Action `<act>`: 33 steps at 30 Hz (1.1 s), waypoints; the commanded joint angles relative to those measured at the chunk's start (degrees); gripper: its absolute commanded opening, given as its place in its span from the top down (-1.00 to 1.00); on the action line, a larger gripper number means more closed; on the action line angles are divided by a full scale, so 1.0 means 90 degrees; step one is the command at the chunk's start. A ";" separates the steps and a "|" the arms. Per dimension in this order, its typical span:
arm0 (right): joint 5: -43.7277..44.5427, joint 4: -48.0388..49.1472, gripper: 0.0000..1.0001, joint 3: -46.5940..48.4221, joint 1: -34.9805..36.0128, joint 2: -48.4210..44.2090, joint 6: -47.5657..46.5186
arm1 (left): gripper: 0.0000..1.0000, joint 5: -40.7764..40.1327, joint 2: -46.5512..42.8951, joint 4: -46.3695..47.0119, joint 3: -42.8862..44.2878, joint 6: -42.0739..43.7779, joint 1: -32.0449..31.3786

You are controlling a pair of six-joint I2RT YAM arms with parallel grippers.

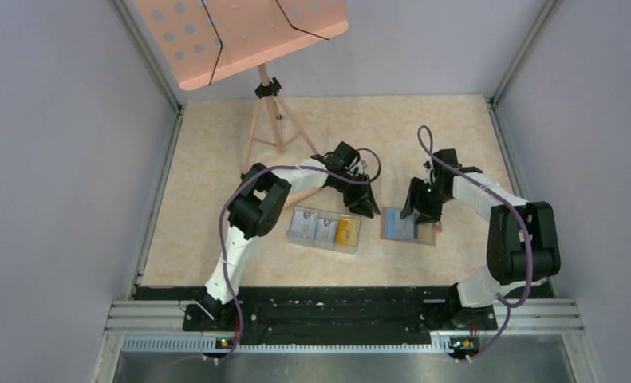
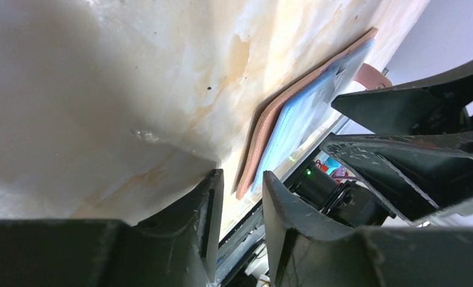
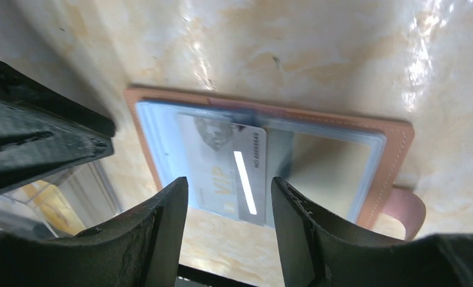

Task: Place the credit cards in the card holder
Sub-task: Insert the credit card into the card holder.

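Nearest, the clear tray (image 1: 356,239) holds spare credit cards (image 1: 325,229). Right of it the card holder (image 3: 395,136) lies open on the counter (image 1: 216,159), with a grey card (image 3: 222,161) partway across its sleeve. The right claw (image 3: 229,185) is wide above it, gripping nothing. The left claw (image 2: 241,176) is narrow and empty. The card is best nudged in flat with the holder pinned. Whether the card lies under the plastic is unclear.

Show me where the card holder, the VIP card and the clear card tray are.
card holder (image 3: 395,156), right wrist view, on its brown leather right border.
VIP card (image 3: 225,170), right wrist view, middle of its face.
clear tray (image 1: 321,243), top external view, on its near wall.
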 commanded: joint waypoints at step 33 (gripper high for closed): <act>-0.1431 0.0920 0.46 -0.0141 0.0515 0.0886 0.0174 | 0.26 0.0967 -0.0443 0.1012 0.0003 -0.0304 -0.0090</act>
